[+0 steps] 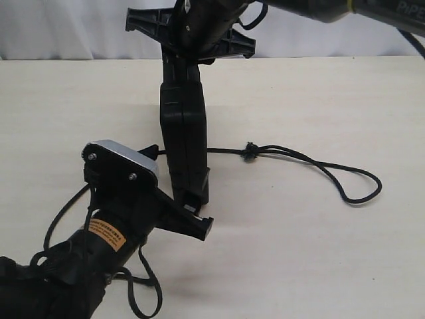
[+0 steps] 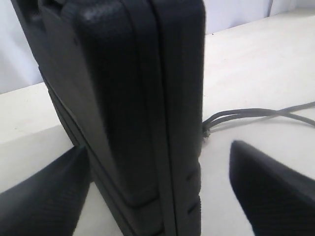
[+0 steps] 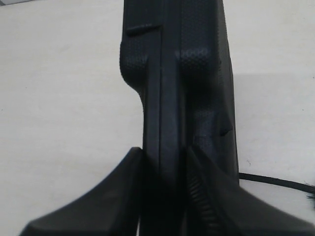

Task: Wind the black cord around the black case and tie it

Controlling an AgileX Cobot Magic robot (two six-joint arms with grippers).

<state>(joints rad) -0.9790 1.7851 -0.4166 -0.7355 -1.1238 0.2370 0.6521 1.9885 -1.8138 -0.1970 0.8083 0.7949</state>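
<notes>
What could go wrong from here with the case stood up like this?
The case stands on edge, clamped only at its upper end by the right gripper; a slip there could let it topple. The left gripper is open astride its lower end without touching; closing off-centre might twist it. The cord lies loose on the table beside the case, so shifting the case might drag it out of place.
</notes>
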